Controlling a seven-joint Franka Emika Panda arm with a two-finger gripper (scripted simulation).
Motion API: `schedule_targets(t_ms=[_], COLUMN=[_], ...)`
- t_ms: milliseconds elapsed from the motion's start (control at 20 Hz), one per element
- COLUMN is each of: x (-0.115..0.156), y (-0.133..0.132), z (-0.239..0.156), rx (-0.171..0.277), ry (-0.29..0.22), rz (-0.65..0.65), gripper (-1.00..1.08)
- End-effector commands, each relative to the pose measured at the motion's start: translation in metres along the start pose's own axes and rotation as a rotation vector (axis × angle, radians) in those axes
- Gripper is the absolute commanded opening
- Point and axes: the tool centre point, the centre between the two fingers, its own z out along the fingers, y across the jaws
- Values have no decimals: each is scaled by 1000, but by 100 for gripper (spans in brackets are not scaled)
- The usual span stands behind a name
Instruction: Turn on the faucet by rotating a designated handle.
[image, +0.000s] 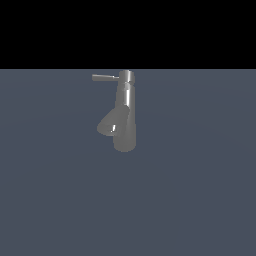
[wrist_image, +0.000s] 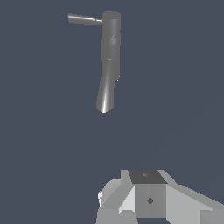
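Grey metal, exterior view: one faucet, shiny, with a tall tapered body standing on a flat slate-blue bench.
Faucet place, exterior view: toward the far edge of the bench, about midway between the exterior view's left and right; no corner of the bench shows.
Spout count, exterior view: one short stubby spout, branching low off the body toward the exterior view's left and angled downward.
Handle count, exterior view: one handle, a thin straight bar sticking out from the cap toward the exterior view's left, roughly level.
Arm, exterior view: neither arm nor gripper appears.
Faucet, wrist view: one faucet, seen lengthwise from above, well apart from the gripper.
Handle, wrist view: one thin bar jutting sideways from the capped end, touched by nothing.
Spout, wrist view: one rounded bright end at the opposite end from the cap.
Gripper, wrist view: one gripper, blocky grey and white; only part of its body shows.
Gripper state: fingertips are out of sight, so whether it is released or clenched cannot be told.
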Motion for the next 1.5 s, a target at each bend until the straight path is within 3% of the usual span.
schedule_targets(t_ms=[0, 850, 1450], x=[0, 3, 45], y=[0, -8, -15], z=[0, 8, 9], rx=[0, -2, 22], ry=[0, -29, -41], rz=[0, 30, 189], gripper=[-100, -100, -100])
